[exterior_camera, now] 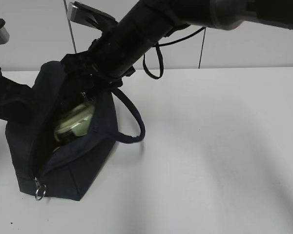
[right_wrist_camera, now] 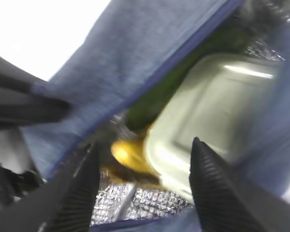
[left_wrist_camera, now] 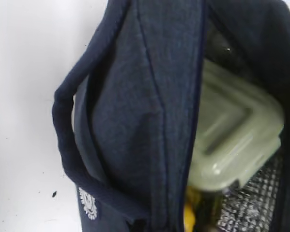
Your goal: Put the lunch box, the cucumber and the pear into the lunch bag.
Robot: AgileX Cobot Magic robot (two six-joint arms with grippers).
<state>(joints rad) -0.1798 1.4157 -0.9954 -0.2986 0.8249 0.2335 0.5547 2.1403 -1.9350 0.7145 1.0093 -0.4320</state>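
The right end effector (right_wrist_camera: 145, 169) is held released, fingers spread above the lunch bag (exterior_camera: 83, 165) opening. Inside are seen the lunch box (right_wrist_camera: 208, 111), the pear (right_wrist_camera: 128, 152) and the cucumber (right_wrist_camera: 159, 96). The left end effector is held closed. The bag stands on the tabletop (exterior_camera: 224, 156), at the left.

The lunch bag (exterior_camera: 63, 161), dark navy fabric, sits at the left of the exterior frame with its top zipper open and a metal ring pull (exterior_camera: 39, 190) at its lower corner. One loop handle (exterior_camera: 132, 122) hangs to the right. Inside, against silver lining, the lunch box (right_wrist_camera: 208, 116) lies tilted, pale green lid showing. The yellow pear (right_wrist_camera: 128, 152) sits beside it at lower left; the dark green cucumber (right_wrist_camera: 154, 99) lies along its upper-left edge.
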